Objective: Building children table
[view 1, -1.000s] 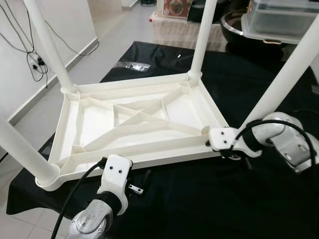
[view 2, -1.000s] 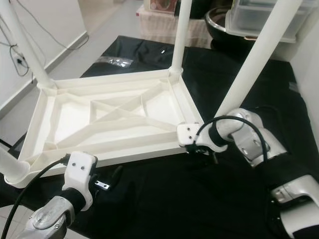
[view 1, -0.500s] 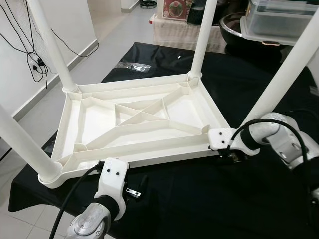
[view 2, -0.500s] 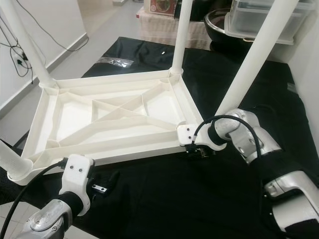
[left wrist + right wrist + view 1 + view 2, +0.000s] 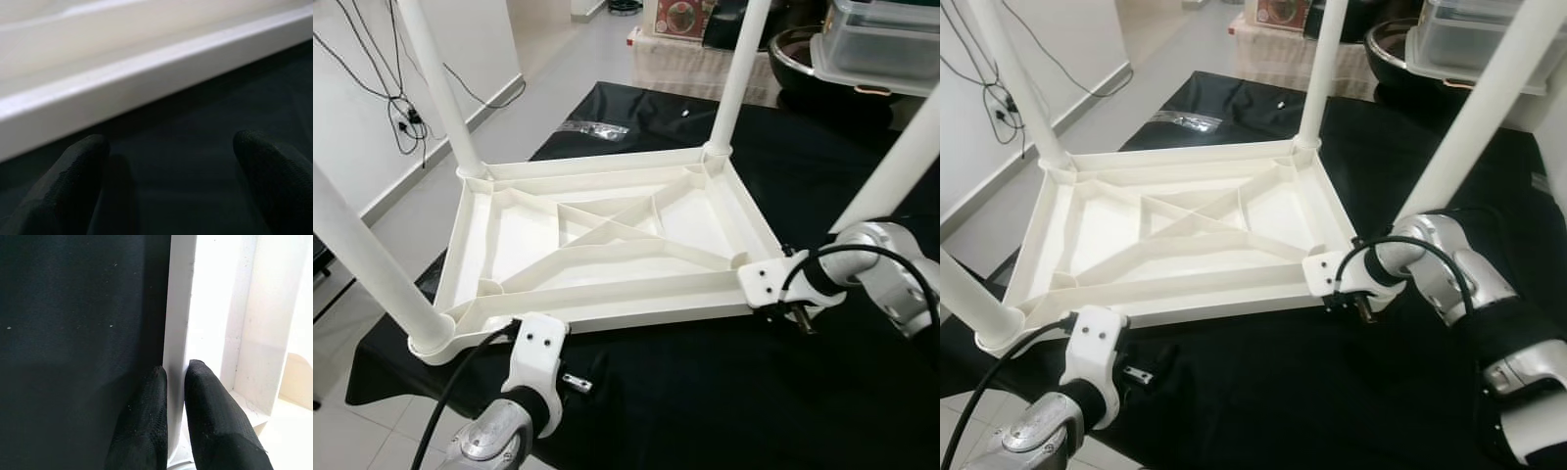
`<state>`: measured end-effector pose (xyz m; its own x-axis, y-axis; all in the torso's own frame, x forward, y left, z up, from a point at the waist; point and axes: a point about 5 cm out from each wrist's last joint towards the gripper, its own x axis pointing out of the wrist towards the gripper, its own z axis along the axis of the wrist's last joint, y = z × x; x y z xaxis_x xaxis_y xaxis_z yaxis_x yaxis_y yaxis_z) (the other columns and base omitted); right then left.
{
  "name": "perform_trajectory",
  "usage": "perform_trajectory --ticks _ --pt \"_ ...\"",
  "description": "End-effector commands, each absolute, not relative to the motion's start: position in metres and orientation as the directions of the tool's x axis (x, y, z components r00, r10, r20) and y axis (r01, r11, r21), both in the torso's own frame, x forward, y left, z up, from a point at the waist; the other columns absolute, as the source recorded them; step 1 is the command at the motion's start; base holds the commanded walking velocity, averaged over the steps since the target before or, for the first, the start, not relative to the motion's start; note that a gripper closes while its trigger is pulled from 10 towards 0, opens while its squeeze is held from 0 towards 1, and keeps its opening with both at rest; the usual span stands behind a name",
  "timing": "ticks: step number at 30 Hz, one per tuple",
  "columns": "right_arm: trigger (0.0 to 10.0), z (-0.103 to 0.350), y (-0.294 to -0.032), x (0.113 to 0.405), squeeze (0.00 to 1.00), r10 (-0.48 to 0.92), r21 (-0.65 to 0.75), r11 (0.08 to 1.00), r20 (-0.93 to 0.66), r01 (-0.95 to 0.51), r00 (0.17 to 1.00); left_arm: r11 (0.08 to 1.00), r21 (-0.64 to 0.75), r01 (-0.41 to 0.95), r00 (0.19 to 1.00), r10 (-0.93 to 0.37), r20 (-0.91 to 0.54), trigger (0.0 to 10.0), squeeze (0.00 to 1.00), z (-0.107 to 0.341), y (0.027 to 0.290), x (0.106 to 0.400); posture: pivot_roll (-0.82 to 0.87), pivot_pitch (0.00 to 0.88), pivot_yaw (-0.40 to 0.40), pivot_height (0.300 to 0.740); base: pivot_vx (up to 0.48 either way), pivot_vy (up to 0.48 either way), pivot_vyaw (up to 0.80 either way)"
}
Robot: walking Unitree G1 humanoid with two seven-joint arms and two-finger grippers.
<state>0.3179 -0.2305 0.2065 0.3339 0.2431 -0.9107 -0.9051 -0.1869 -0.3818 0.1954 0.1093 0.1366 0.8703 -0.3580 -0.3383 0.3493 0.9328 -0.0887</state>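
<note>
Black cloth [image 5: 724,392] spread over the work surface, reaching all its edges. Upside-down white table [image 5: 607,245] lying on the cloth toward its left edge, ribbed underside up, near-left corner just inside the cloth's near-left edge. Four white legs [image 5: 734,73] standing up from the table's corners. Clear bin [image 5: 886,39] and dark bowl [image 5: 793,54] beyond the cloth's far-right corner; small clear bag [image 5: 592,127] lying near the cloth's far edge; cables [image 5: 396,98] hanging on the wall at left.

Right gripper [image 5: 176,377] at the table's near-right corner, fingers [image 5: 205,401] nearly closed, pinching the thin white rim [image 5: 177,308] between them, one finger outside over the cloth, one inside the frame.

Left gripper [image 5: 171,161] low over the cloth just beside the table's near rim, close to the near-left corner, fingers [image 5: 73,171] spread wide, gripping nothing, bare cloth between them.
</note>
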Motion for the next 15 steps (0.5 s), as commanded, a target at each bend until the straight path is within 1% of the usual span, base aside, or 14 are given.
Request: perform_trajectory --ticks 1,6,9,10,13,14,15 --pt "10.0 0.181 -0.239 0.305 0.0 0.17 -0.221 -0.205 -0.967 -0.954 0.187 0.929 -0.099 0.356 0.861 -0.367 -0.352 10.0 0.0 0.136 0.11 0.192 0.05 0.159 -0.039 0.74 0.0 0.0 0.0" --pt "10.0 0.182 -0.242 0.303 0.0 0.167 -0.216 -0.199 -0.969 -0.956 0.184 0.946 -0.068 0.318 0.881 -0.321 -0.348 10.0 0.0 0.136 0.118 0.196 0.05 0.161 -0.04 0.74 0.0 0.0 0.0" --pt "10.0 0.182 -0.246 0.299 0.0 0.162 -0.204 -0.197 -0.971 -0.959 0.174 0.962 -0.034 0.272 0.901 -0.267 -0.342 10.0 0.0 0.136 0.129 0.202 0.04 0.162 -0.041 0.74 0.0 0.0 0.0" --pt "10.0 0.182 -0.246 0.299 0.0 0.162 -0.204 -0.197 -0.971 -0.959 0.174 0.962 -0.034 0.272 0.901 -0.267 -0.342 10.0 0.0 0.136 0.129 0.202 0.04 0.162 -0.041 0.74 0.0 0.0 0.0" --pt "10.0 0.182 -0.259 0.285 0.0 0.142 -0.153 -0.191 -0.982 -0.97 0.127 0.986 0.03 0.166 0.922 -0.144 -0.36 10.0 0.0 0.128 0.163 0.217 0.04 0.163 -0.042 0.74 0.0 0.0 0.0" --pt "10.0 0.182 -0.259 0.285 0.0 0.142 -0.153 -0.191 -0.982 -0.97 0.127 0.986 0.03 0.166 0.922 -0.144 -0.36 10.0 0.0 0.128 0.163 0.217 0.04 0.163 -0.042 0.74 0.0 0.0 0.0" --pt "10.0 0.182 -0.262 0.282 0.0 0.139 -0.139 -0.189 -0.984 -0.972 0.114 0.988 0.039 0.147 0.922 -0.123 -0.367 10.0 0.0 0.126 0.17 0.219 0.04 0.163 -0.042 0.74 0.0 0.0 0.0"
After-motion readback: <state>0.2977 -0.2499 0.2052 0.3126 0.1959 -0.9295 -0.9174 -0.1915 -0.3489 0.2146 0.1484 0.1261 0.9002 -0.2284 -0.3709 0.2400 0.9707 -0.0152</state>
